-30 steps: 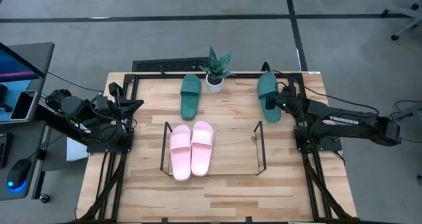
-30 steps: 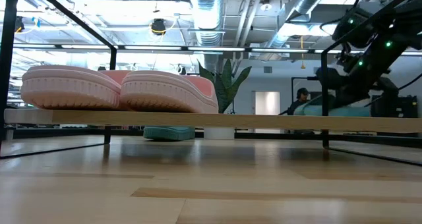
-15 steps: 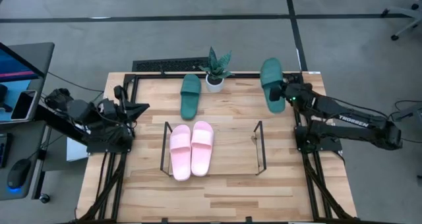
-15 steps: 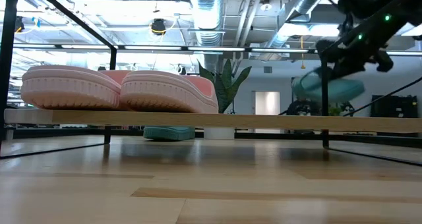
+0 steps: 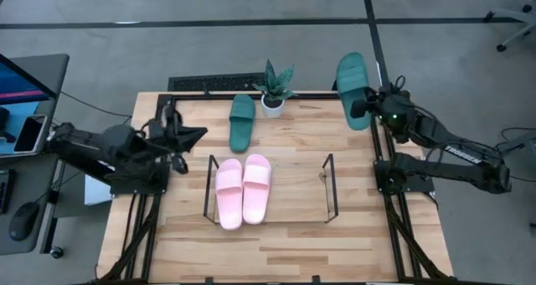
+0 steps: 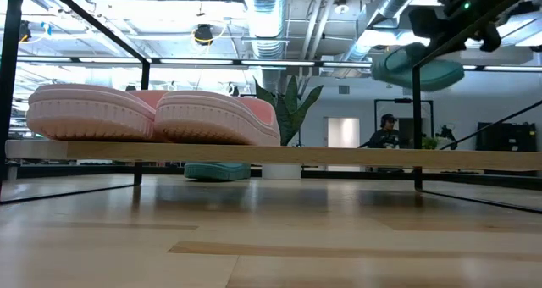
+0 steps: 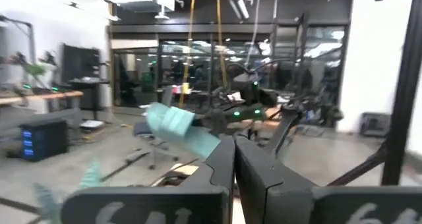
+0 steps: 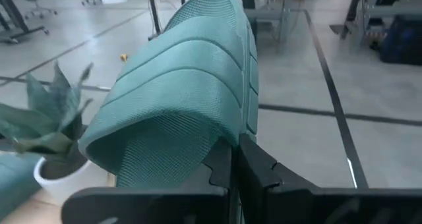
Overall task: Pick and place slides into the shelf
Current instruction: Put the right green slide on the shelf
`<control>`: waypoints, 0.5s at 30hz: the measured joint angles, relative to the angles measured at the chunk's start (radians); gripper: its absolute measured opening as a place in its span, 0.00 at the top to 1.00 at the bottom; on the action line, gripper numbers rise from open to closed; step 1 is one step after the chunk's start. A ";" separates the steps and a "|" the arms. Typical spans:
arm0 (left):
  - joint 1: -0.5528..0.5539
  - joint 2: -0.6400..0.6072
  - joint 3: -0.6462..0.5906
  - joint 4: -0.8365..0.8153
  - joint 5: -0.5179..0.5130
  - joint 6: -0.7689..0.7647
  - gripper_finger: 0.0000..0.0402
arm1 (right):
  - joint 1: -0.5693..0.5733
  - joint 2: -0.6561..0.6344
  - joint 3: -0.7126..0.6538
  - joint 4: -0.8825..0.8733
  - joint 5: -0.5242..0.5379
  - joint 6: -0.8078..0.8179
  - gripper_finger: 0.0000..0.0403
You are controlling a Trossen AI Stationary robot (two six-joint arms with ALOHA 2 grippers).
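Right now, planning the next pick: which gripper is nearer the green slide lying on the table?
Left. The left gripper is high in the air to the left of the green slide on the table; the right gripper holds the other slide far across.

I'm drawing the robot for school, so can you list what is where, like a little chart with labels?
Right gripper: shut on the strap of a dark green foam slide sandal, lifted above the table's far right corner
Left gripper: shut, holding nothing, at the table's left side
Thin black wire shelf: holds two pale pink foam slide sandals side by side at its left end
Second dark green foam sandal: flat on the table beside a small potted plant
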 joint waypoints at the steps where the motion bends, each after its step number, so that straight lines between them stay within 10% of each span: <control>1: 0.037 0.018 0.000 0.017 0.049 -0.031 1.00 | 0.005 -0.004 0.008 0.000 0.000 -0.012 1.00; 15: 0.492 0.358 0.000 0.443 0.736 -0.453 1.00 | 0.168 -0.026 0.057 0.072 0.006 -0.078 1.00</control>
